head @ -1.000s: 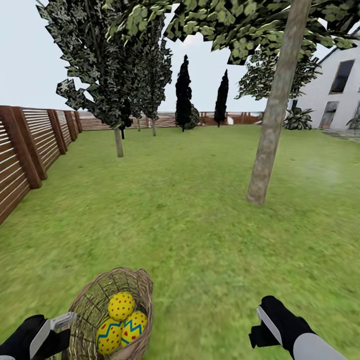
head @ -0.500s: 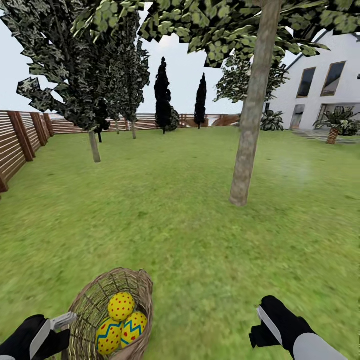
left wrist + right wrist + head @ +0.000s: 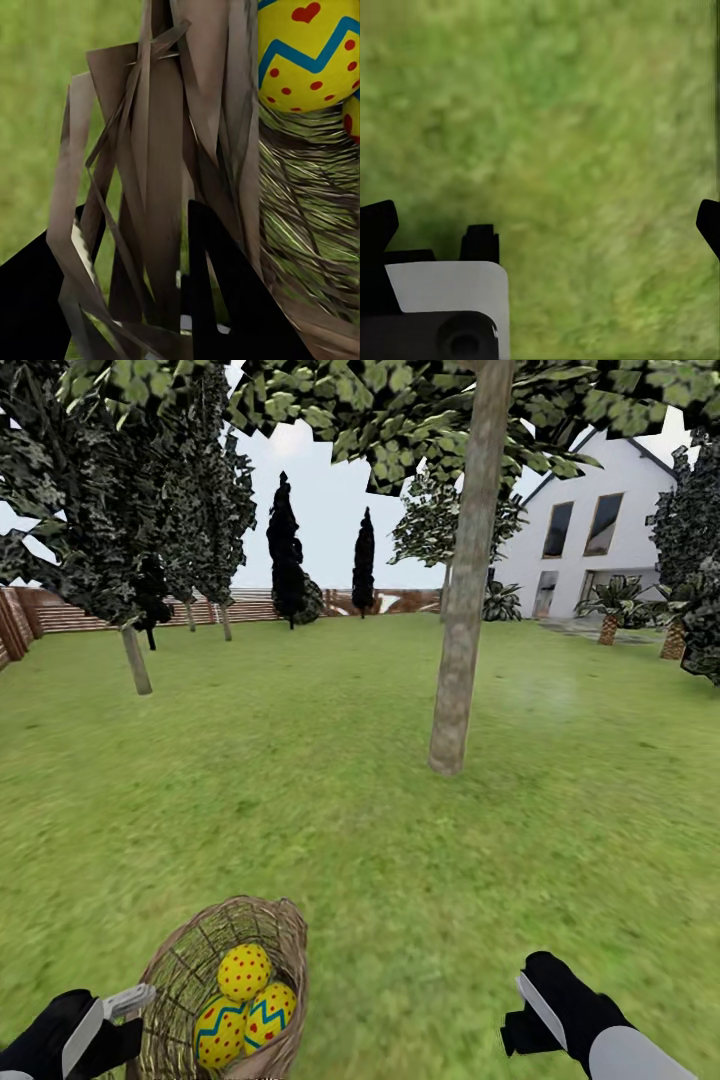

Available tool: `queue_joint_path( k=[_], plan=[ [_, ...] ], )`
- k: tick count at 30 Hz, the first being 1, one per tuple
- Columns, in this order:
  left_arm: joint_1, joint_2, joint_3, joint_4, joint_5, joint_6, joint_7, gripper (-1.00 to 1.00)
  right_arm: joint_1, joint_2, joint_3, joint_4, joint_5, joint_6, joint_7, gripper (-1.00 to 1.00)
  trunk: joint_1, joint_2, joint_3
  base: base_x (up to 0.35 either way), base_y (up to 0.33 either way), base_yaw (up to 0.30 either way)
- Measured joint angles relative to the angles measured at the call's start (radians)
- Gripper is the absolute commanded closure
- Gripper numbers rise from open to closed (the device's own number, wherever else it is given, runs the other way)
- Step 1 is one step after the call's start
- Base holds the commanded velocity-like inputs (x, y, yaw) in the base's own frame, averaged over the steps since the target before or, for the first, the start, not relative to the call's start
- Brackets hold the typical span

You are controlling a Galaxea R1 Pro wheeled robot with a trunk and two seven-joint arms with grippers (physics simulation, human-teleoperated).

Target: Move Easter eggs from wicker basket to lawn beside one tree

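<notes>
Three yellow Easter eggs [image 3: 243, 1005] with teal zigzags and red dots lie in the round brown wicker basket [image 3: 190, 960]. The black left gripper [image 3: 125, 1000], arm low, clamps its rim. The right gripper [image 3: 528, 1000] hangs spread wide over green lawn [image 3: 330, 820]; the grey-brown trunked tree [image 3: 460, 610] stands well ahead.

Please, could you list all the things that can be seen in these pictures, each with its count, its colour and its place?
Easter eggs: three, yellow with blue zigzags and red dots, inside the basket.
Wicker basket: one, brown, at the bottom left of the head view, its wall between the left gripper's fingers.
Lawn: one, green, all around.
Tree: one grey-brown trunk, ahead on the lawn.
Cypresses: two, near black, far end.
Fence: brown, far left.
House: one, white, far right.
Left gripper: black, grasping the basket wall.
Right gripper: black, open over the grass.
</notes>
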Motion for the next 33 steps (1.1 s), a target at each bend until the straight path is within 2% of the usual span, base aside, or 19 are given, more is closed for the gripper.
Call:
queue_joint_path(
  k=[11, 13, 16, 24, 27, 29, 33],
  plan=[
    [0.000, 0.002, 0.000, 0.000, -0.003, 0.000, 0.000, 1.00, 0.000, 0.002, 0.002, 0.000, 0.000, 0.000, 0.000, -1.00, 0.000, 0.000, 0.000, 0.336, 0.000, -0.289],
    [0.000, 0.003, 0.000, 0.000, 0.008, 0.000, 0.000, 1.00, 0.000, 0.002, 0.002, 0.000, 0.000, 0.000, 0.000, -1.00, 0.000, 0.000, 0.000, 0.336, 0.000, -0.052],
    [0.000, 0.001, -0.001, 0.000, -0.005, 0.001, 0.000, 1.00, 0.000, 0.002, 0.001, 0.001, 0.001, 0.000, 0.000, -1.00, 0.000, 0.000, 0.000, 0.336, 0.000, -0.005],
    [0.000, 0.000, 0.000, 0.000, 0.000, 0.001, 0.000, 1.00, 0.000, 0.000, 0.000, 0.001, 0.000, 0.000, 0.000, -1.00, 0.000, 0.000, 0.000, 0.336, 0.000, -0.001],
    [0.000, 0.000, -0.002, 0.001, -0.013, 0.001, 0.000, 1.00, 0.000, -0.006, -0.002, 0.000, -0.003, -0.001, 0.000, -1.00, 0.000, 0.000, 0.000, 0.336, 0.000, -0.256],
    [-0.001, -0.001, 0.000, 0.000, 0.002, 0.001, 0.000, 1.00, 0.000, -0.009, -0.002, 0.000, -0.005, -0.001, 0.001, -1.00, 0.000, 0.000, 0.000, 0.336, 0.000, -0.297],
    [0.000, 0.000, -0.001, 0.000, 0.001, 0.000, 0.000, 1.00, 0.000, -0.009, -0.001, 0.000, -0.005, -0.001, 0.001, -1.00, 0.000, 0.000, 0.000, 0.336, 0.000, -0.199]
  ],
)
